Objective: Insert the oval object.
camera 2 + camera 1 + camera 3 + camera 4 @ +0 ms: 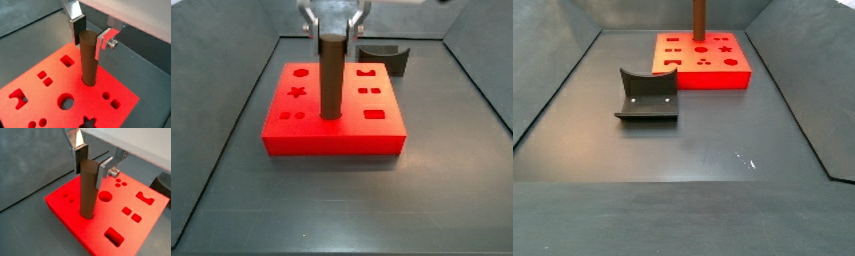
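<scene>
Oval object (87, 188) between fingers (105, 172), in red block (100, 215)

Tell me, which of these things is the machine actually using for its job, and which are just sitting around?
In use:
- oval object, upright, its lower end in a hole of the red block
- red block
- gripper, its fingers on either side of the oval object's top

Sitting around:
- dark grey curved piece, on the floor apart from the block

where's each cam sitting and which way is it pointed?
Both wrist views: on the wrist, looking down past the gripper at the oval object in the red block.
A side view: low, near the block, gripper above.
A side view: high, far end, fixture nearest.
All share the rod and block.
</scene>
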Motion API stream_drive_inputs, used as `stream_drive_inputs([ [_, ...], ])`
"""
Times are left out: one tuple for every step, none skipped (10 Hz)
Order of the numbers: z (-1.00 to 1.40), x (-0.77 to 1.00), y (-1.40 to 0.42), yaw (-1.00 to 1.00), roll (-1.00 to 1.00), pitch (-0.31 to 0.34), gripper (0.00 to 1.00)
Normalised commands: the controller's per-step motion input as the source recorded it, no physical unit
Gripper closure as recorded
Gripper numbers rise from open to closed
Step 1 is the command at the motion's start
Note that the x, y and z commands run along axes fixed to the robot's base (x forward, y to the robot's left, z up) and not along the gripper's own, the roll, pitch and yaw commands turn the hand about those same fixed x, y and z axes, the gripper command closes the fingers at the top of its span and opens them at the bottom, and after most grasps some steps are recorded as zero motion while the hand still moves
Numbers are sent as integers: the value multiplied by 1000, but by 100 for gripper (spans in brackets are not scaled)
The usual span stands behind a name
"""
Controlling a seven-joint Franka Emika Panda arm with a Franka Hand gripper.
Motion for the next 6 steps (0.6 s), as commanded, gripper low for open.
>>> stream_drive_inputs([
  [-923, 0, -17, -31, 0, -86, 100],
  [-849, 0, 0, -29, 0, -97, 100],
  [-894, 26, 0, -26, -11, -101, 100],
  [-986, 3, 0, -17, -10, -114, 100],
  [-900, 17, -11, 0, -4, -86, 100],
  [-466, 69, 0, -9, 0, -17, 100],
])
